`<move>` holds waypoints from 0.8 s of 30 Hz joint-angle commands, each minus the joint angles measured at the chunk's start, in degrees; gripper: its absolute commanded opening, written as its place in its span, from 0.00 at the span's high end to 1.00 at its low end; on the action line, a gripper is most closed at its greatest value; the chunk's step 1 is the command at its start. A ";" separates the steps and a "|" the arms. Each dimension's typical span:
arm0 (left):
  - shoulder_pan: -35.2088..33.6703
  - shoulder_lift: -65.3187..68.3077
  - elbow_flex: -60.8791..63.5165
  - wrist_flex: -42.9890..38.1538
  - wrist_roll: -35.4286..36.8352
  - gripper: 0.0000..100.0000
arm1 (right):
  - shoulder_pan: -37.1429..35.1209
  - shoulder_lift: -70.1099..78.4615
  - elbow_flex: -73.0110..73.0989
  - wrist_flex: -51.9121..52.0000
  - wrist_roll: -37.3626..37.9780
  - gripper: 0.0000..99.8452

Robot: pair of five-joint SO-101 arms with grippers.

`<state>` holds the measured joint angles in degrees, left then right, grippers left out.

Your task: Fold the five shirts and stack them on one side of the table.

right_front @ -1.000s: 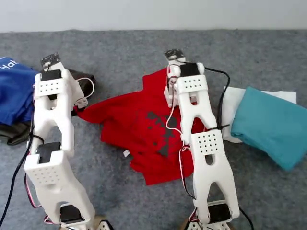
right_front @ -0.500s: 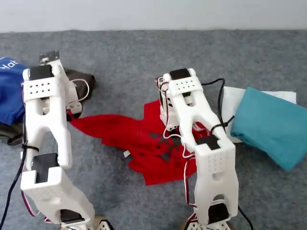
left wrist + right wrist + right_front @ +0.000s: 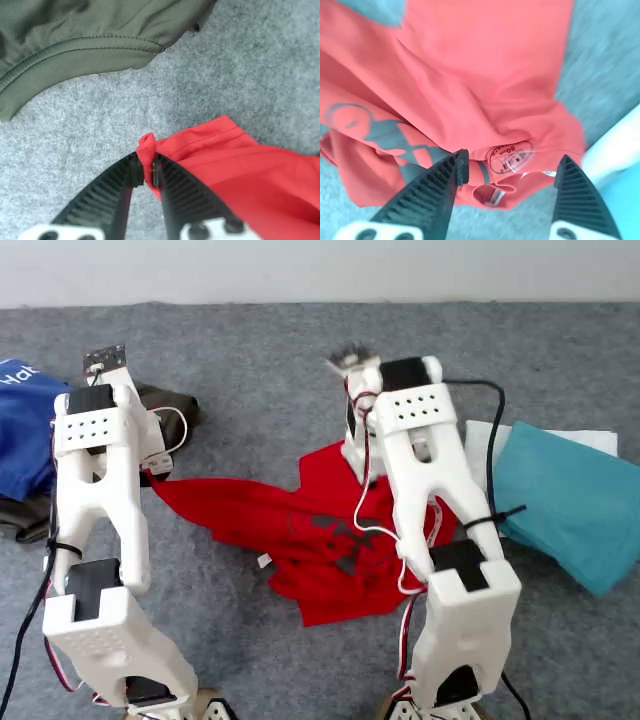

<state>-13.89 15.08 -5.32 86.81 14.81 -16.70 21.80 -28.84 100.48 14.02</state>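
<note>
Grey felt-like table cover (speckled, slightly fuzzy) runs up to a pale wall behind

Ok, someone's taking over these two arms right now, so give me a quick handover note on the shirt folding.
The left pincer is shut on the red shirt at its sleeve end. The right pincer is open above that shirt's collar, holding nothing.
Where things are: the red shirt lies rumpled mid-table. The teal shirt lies on the white shirt at the right. The blue shirt and dark green shirt are heaped at the left.
Done: the teal one looks folded.
Left: fold the red, blue and dark green ones, then stack all five.
</note>
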 commanded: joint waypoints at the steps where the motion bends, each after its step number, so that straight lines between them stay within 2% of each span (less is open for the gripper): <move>1: 0.09 -0.53 -0.57 -0.62 0.79 0.99 | 0.40 -2.77 -7.56 -1.01 1.41 0.72; 3: 0.09 -0.79 -0.57 -0.62 0.88 0.99 | 1.45 0.40 -8.79 -6.29 1.41 0.76; 7: 0.09 -0.70 -0.57 -0.62 0.88 0.99 | 2.59 9.54 -10.37 -17.54 -0.35 0.92; 9: -0.18 -0.62 -0.48 -0.53 0.88 0.99 | 2.68 14.11 -13.80 -18.07 -0.44 0.90; 13: -0.26 -0.44 -0.48 -0.35 0.88 0.99 | 2.95 23.78 -25.14 -12.97 -0.35 0.78; 20: 0.09 -0.35 -0.40 -0.70 0.97 0.99 | 4.18 39.08 -48.79 -5.05 -0.18 0.81; 24: -0.09 -0.35 -0.40 -0.62 0.97 0.99 | 5.23 43.91 -52.22 -4.97 -0.18 0.81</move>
<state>-13.89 15.08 -5.32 86.73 15.25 -12.48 65.14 -76.66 95.21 14.11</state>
